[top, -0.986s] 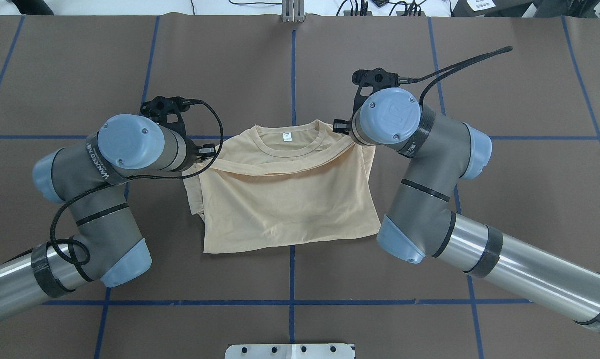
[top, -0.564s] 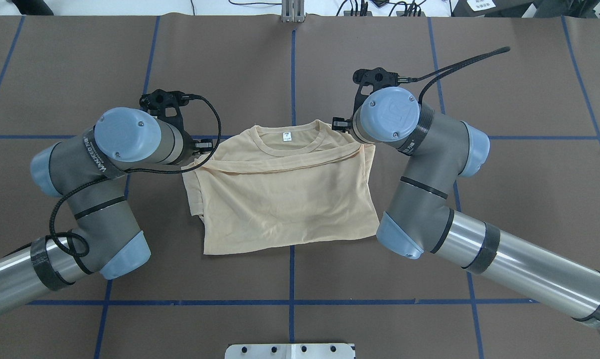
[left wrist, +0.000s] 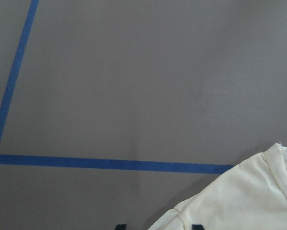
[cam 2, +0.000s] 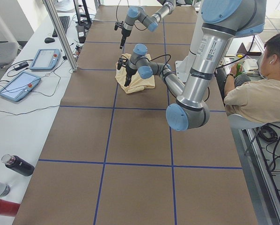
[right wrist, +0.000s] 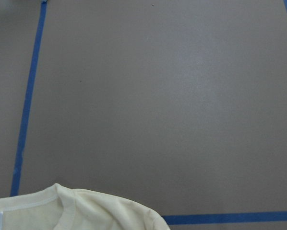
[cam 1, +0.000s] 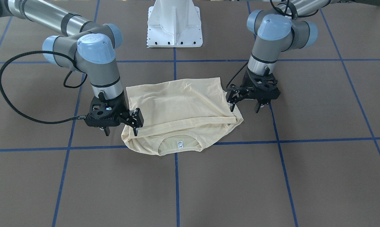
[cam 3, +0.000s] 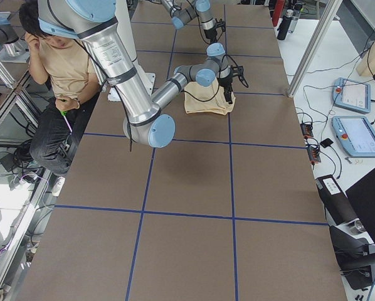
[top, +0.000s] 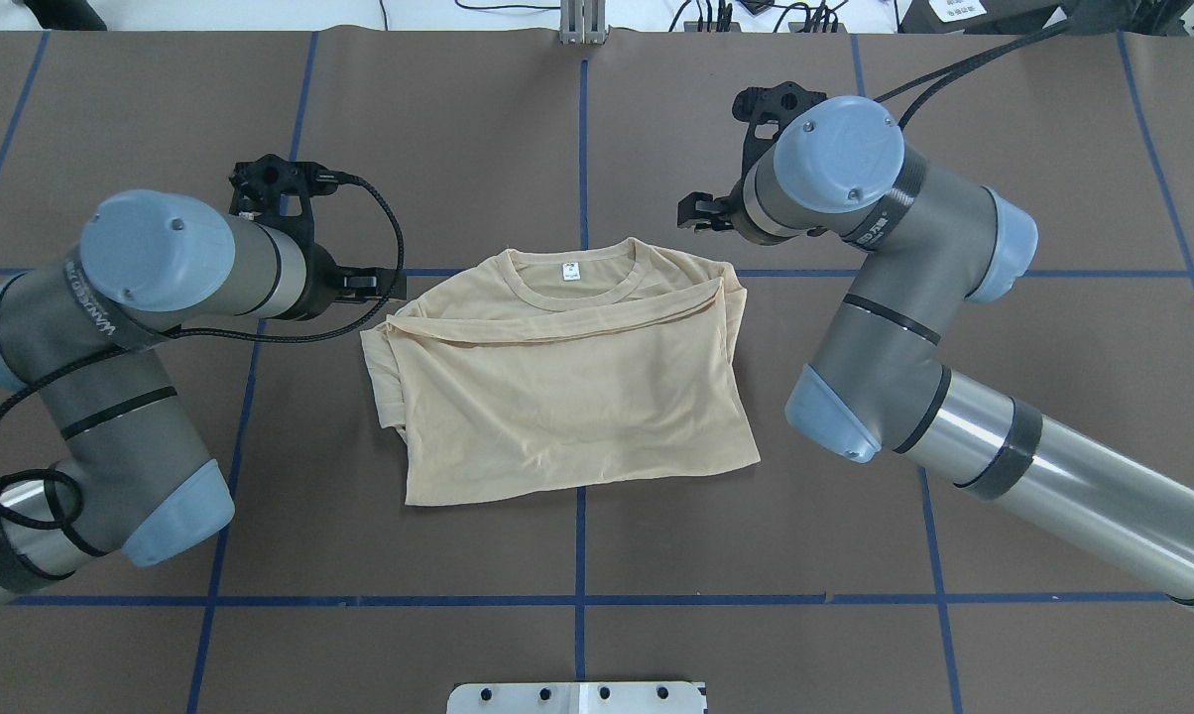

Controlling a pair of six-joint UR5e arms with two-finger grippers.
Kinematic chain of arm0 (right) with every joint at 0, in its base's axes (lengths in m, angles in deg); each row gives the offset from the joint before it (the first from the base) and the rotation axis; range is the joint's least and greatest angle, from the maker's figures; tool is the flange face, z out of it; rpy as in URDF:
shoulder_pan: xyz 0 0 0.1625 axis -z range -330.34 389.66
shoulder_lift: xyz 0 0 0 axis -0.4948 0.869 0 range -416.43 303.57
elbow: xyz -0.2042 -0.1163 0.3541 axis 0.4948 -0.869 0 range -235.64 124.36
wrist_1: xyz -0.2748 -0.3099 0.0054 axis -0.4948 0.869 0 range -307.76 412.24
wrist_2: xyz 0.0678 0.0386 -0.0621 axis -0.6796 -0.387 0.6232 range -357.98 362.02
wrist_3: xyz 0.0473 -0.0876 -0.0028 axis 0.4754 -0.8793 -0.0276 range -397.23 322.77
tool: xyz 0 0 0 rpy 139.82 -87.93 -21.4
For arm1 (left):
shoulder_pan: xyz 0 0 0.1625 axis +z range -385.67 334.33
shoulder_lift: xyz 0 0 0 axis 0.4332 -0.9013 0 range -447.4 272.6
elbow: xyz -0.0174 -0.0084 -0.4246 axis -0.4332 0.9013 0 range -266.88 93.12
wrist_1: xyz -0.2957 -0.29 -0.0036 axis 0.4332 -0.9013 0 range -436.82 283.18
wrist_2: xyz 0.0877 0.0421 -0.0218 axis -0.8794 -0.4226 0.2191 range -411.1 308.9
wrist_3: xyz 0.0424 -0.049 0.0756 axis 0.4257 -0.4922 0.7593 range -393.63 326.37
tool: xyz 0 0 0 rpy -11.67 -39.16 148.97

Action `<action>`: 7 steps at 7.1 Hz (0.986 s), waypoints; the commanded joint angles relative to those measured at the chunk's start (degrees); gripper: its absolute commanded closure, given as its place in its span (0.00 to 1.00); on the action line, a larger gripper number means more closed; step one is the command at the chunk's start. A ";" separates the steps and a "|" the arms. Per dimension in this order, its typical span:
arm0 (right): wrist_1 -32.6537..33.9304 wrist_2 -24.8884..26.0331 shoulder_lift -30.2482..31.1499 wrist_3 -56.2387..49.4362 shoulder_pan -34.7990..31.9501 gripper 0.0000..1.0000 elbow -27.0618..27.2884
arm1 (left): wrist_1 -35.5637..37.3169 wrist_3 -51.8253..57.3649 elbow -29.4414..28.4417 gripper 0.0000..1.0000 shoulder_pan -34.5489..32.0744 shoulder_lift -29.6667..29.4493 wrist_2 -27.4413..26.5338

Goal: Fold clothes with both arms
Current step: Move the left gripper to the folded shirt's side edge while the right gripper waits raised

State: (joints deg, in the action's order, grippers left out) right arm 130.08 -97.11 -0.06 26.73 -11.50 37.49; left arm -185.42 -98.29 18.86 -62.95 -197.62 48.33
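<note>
Shirt [cam 1: 180, 107] lies on the table [cam 1: 303, 176] doubled over, its folded edge just short of the collar and the neck label [cam 1: 179, 144] showing; the fold looks set down. Right tool [cam 1: 121, 127] and left tool [cam 1: 245, 105] flank the shoulders, fingers spread, pinching nothing. The right one's inner finger hangs at the fold's corner. A white pedestal [cam 1: 175, 25] stands well apart.

From overhead, both tools sit just off the cloth, nothing between.

Side views add a seated operator [cam 2: 261, 93] and tablets [cam 2: 18, 86] beyond the table.

Wrist views show bare table, blue tape lines [left wrist: 110, 164] and shirt corners.
</note>
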 commanded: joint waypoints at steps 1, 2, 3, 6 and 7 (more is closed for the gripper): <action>-0.06 -2.99 2.86 -5.49 -3.30 0.00 2.14 | -2.03 -5.08 4.12 0.00 4.21 5.00 0.60; -0.06 -3.17 2.96 -5.85 -3.74 0.00 2.06 | -6.66 -10.51 4.13 0.00 8.07 6.84 -0.54; -0.06 -3.17 2.96 -5.94 -3.75 0.00 2.14 | -7.58 -13.87 4.05 0.00 12.54 7.12 -3.42; -0.14 -3.17 2.87 -5.94 -3.75 0.00 2.14 | -7.68 -18.74 3.17 0.25 18.56 7.04 -5.56; -0.14 -3.17 2.87 -5.94 -3.75 0.00 2.14 | -7.76 -18.74 3.17 0.33 18.65 6.95 -5.56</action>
State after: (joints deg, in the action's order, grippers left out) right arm 129.94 -100.28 2.83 20.79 -15.25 39.63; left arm -193.08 -116.61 22.16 -45.00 -190.58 42.89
